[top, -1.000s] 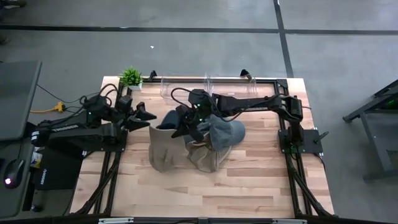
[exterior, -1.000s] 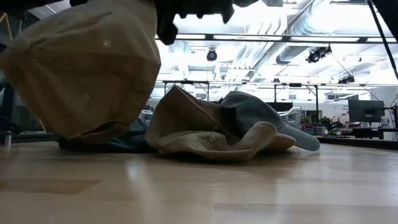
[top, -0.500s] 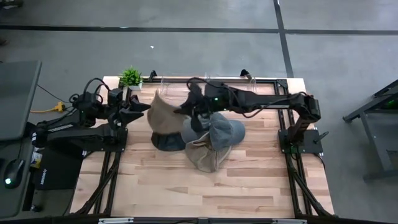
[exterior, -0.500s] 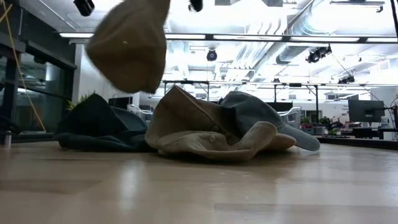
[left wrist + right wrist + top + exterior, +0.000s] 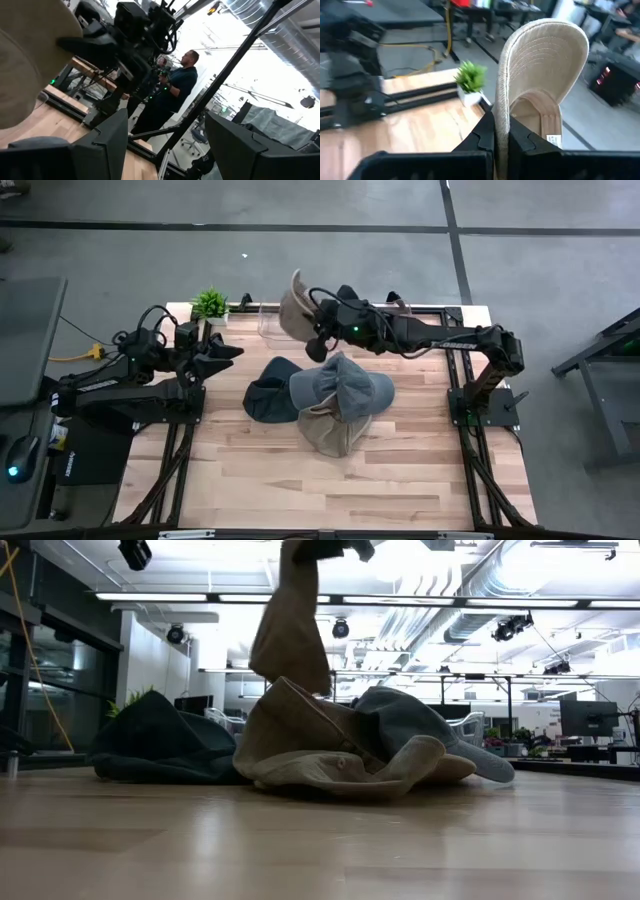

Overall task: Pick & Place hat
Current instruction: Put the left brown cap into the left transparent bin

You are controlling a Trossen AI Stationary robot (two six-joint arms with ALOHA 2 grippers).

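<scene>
Left pincer [image 5: 232,352] parked over the left edge of the desk [image 5: 260,480], prongs spread wide, nothing between them, well apart from everything else. Little green plant [image 5: 210,303] just behind it at the desk's back corner. Off to its right, down on the wood, a pile of hats: dark blue hat [image 5: 263,395] nearest, then denim hat [image 5: 345,387] draped over a beige hat [image 5: 330,438], all three touching. Above and behind that pile, right pincer [image 5: 312,327] clamped tight on the brim of the tan cap [image 5: 293,308], cap hanging in the air, clear of the desk, near the clear containers [image 5: 340,310] at the back rail. From its wrist view, brim [image 5: 545,50] standing upright out of the prongs, underside and stitching facing the camera. Person [image 5: 175,95] standing in the room beyond the desk.
</scene>
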